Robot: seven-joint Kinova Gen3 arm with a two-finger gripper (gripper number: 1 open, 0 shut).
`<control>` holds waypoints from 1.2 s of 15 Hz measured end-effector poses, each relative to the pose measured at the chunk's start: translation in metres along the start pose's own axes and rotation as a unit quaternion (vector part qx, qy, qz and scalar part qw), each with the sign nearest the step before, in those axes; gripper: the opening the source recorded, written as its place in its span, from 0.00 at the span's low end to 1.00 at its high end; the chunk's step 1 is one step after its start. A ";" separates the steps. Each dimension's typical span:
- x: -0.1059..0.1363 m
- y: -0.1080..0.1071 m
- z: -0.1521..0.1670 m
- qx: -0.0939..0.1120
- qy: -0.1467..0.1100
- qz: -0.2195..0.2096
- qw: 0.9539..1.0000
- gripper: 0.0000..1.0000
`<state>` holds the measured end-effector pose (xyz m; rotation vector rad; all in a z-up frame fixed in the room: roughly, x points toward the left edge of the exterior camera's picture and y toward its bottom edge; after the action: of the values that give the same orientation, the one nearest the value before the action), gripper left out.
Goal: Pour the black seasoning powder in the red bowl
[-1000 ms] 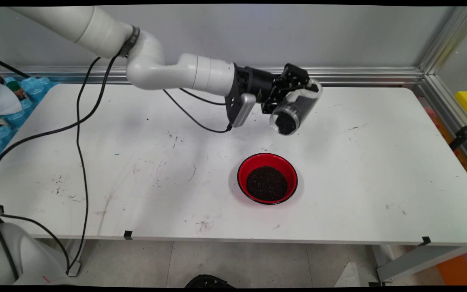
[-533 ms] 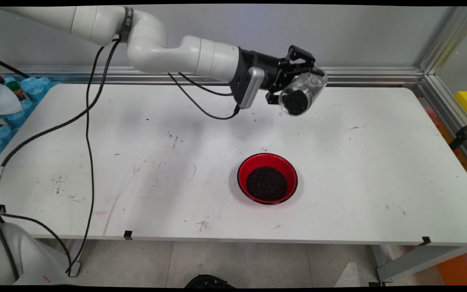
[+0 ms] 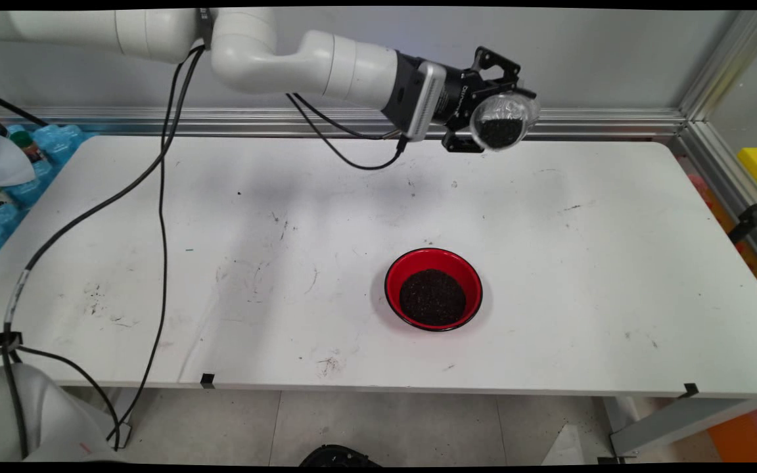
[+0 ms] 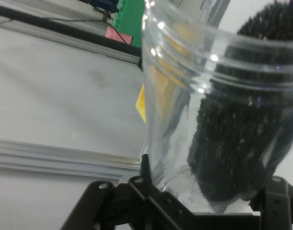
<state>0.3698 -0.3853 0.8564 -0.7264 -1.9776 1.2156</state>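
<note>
My gripper [image 3: 493, 108] is shut on a clear plastic jar [image 3: 503, 123] that lies on its side high above the table's far edge. The jar's round mouth faces the camera, and black grains [image 3: 500, 131] lie along its lower side. In the hand view the jar [image 4: 208, 96] fills the right half, with its threaded rim toward the top and the dark grains [image 4: 232, 148] resting against its wall. Well below and nearer sits a red bowl [image 3: 434, 288] holding a heap of the same black grains [image 3: 432, 297].
The white table [image 3: 615, 263] is scuffed, with a few loose specks between the jar and the bowl. Black cables [image 3: 161, 217] hang from the arm down the left side. An aluminium rail [image 3: 615, 121] runs along the back wall. Blue packets [image 3: 56, 148] lie at the far left.
The arm has lifted the jar up and to the right, away from the bowl, and turned it from tipped downward to roughly level. The bowl's heap is unchanged.
</note>
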 end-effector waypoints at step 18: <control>0.032 -0.066 0.003 0.003 0.037 -0.183 0.982 0.00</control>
<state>0.3416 -0.3897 0.9242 -0.3748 -1.9379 0.9599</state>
